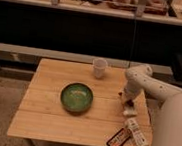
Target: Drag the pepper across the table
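The light-wood table fills the middle of the camera view. My white arm reaches in from the right and bends down over the table's right side. My gripper points down at the boards there, right of the green bowl. A small dark red bit, which looks like the pepper, shows at the gripper's left edge, on or just above the boards. The arm hides most of it, and I cannot tell whether the gripper holds it.
A white cup stands near the table's far edge. A dark packet with orange print lies at the front right corner. Dark shelving runs behind the table.
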{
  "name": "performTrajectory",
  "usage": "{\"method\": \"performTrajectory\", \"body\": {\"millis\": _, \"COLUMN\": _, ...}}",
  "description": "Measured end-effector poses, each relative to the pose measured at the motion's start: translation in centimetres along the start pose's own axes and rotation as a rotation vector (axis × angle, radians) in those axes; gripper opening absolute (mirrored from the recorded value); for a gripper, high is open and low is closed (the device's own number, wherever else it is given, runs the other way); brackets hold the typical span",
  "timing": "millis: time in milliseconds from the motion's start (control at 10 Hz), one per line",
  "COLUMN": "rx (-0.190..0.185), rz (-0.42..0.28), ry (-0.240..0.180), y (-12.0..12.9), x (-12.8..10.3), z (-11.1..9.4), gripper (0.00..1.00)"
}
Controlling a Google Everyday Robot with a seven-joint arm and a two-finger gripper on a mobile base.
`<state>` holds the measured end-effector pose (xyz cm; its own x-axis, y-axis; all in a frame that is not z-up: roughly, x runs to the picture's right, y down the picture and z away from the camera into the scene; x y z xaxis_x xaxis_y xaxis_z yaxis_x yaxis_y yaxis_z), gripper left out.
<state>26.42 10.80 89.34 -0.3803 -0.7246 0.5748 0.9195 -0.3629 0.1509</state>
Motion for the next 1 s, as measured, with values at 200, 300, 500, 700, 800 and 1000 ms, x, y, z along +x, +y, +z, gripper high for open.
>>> {"method": "performTrajectory", "body": {"millis": 200, "rx": -0.052, "rz": -0.034, "ry": 0.009, "y": -0.5, "x": 0.8, "z": -0.6, "gripper": 0.26}}
{"method": "performTrajectory", "body": {"millis": 300, "rx": -0.075, "rz": -0.046, "ry": 0.006, "y": -0.9, "x": 1.1, "z": -0.7, "gripper": 0.26}}
{"method": "performTrajectory", "body": {"millis": 500, "rx": -0.129, "rz": -0.043, "ry": -0.006, "y": -1.3, "x": 1.9, "z": -0.7, "gripper": 0.26}}
{"method": "performTrajectory", "body": {"millis": 700, "rx": -0.147, "rz": 0.0, "ry": -0.038, "y": -1.7, "x": 2.0, "z": -0.1, "gripper": 0.26}}
{"method": "performTrajectory", "body": {"millis": 800, "rx": -0.124, "rz": 0.02, "ry": -0.039, "y": -2.3, "x": 2.2, "z": 0.1, "gripper": 0.26}}
{"method": "performTrajectory", "body": {"millis": 1000, "rx": -0.029, "rz": 0.03, "ry": -0.017, "y": -5.3, "x": 3.3, "z": 0.0, "gripper": 0.26}}
